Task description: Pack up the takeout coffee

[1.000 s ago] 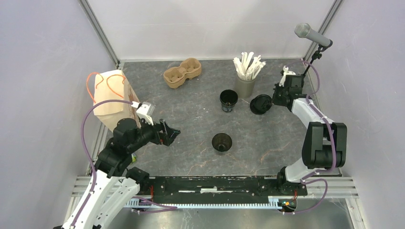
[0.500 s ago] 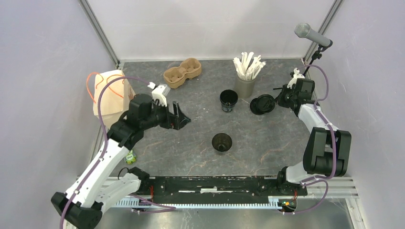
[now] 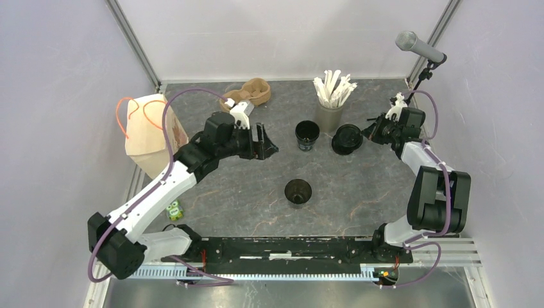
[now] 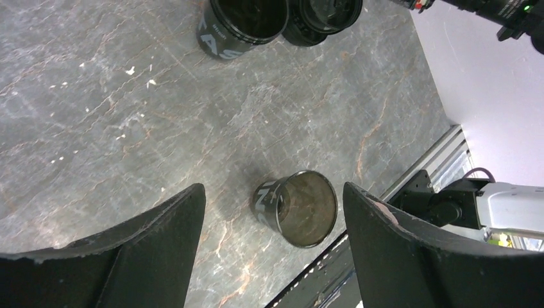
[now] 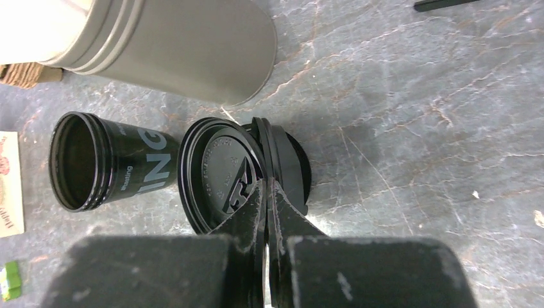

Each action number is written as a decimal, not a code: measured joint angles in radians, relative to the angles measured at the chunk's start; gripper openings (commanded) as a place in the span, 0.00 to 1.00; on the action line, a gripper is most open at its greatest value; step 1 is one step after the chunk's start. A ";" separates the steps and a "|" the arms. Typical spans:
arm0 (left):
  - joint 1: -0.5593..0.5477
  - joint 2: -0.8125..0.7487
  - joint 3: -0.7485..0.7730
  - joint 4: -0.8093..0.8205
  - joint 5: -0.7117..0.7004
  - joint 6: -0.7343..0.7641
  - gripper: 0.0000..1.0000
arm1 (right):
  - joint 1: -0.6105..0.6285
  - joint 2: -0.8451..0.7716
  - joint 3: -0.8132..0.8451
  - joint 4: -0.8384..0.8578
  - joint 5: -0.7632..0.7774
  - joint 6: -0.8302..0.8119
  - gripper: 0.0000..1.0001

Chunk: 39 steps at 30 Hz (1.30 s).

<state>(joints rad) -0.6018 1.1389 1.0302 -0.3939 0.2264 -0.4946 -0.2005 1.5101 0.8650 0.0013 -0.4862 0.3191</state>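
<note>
**Right hand.** The right hand [image 5: 266,187] has its fingers closed to a hairline gap. They pinch the near rim of the black lid [image 5: 215,170]. The lid projects straight ahead of the fingertips, with its embossed face turned up. A second black disc lies against the lid's underside. It cannot be told whether this is another lid, or whether the fingers clamp it too. Contact between the lid and the surface [image 5: 417,128] cannot be confirmed either.

**Cup.** The cup [image 5: 144,163] stands just beyond the lid on the same line ahead of the hand, close to it but apart. It is upright, with its long axis vertical and its open mouth pointing up, and it carries no lid. The grey cup [image 5: 186,45] stands near the lid on the side away from the arm bases and holds white sticks [image 3: 333,86].

**Left hand.** The left hand [image 4: 272,190] is spread wide, holds nothing and touches nothing. It hangs above the surface with its fingers pointing toward the cup, which lies ahead of it and well apart. In the left wrist view, a second cup [image 4: 298,208] shows between the fingers. It is also upright and uncovered. In the top view it stands nearer the bases than the hand. The carrier [image 3: 247,95] lies behind the hand, toward the back wall. The bag [image 3: 149,131] stands beside the arm, farther back along it.
</note>
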 measured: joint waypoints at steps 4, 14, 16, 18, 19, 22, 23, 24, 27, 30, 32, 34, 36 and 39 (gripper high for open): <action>-0.034 0.061 0.034 0.042 -0.022 -0.018 0.81 | -0.004 0.020 -0.008 0.029 -0.041 0.023 0.00; -0.145 0.246 0.155 0.166 -0.164 -0.055 0.72 | -0.011 0.027 -0.024 0.075 -0.129 0.060 0.00; -0.170 0.291 0.174 0.202 -0.204 -0.085 0.71 | -0.018 0.027 -0.034 0.080 -0.143 0.064 0.00; -0.193 0.346 0.198 0.242 -0.239 -0.124 0.68 | -0.026 0.027 -0.046 0.090 -0.155 0.071 0.00; -0.203 0.381 0.215 0.266 -0.256 -0.147 0.68 | -0.030 0.027 -0.051 0.096 -0.164 0.076 0.00; -0.224 0.472 0.257 0.311 -0.292 -0.203 0.66 | -0.039 0.027 -0.065 0.110 -0.185 0.083 0.00; -0.232 0.506 0.279 0.319 -0.308 -0.216 0.65 | -0.041 0.027 -0.068 0.112 -0.191 0.085 0.00; -0.241 0.543 0.306 0.325 -0.322 -0.226 0.65 | -0.043 0.027 -0.071 0.116 -0.197 0.087 0.00; -0.274 0.642 0.392 0.330 -0.365 -0.233 0.63 | -0.048 0.027 -0.072 0.125 -0.220 0.097 0.00; -0.300 0.723 0.460 0.343 -0.397 -0.267 0.62 | -0.057 0.027 -0.079 0.146 -0.241 0.109 0.00; -0.311 0.764 0.483 0.344 -0.415 -0.293 0.61 | -0.065 0.027 -0.087 0.163 -0.256 0.122 0.00; -0.315 0.800 0.499 0.345 -0.430 -0.317 0.61 | -0.069 0.027 -0.091 0.169 -0.263 0.127 0.00; -0.315 0.836 0.510 0.344 -0.440 -0.338 0.61 | -0.070 0.027 -0.092 0.173 -0.270 0.132 0.00; -0.315 0.891 0.533 0.344 -0.453 -0.362 0.61 | -0.070 0.026 -0.094 0.181 -0.277 0.139 0.00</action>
<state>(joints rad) -0.9169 2.0296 1.5635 -0.0502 -0.2268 -0.8570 -0.2707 1.5364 0.7712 0.1822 -0.7635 0.4580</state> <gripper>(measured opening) 0.611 0.006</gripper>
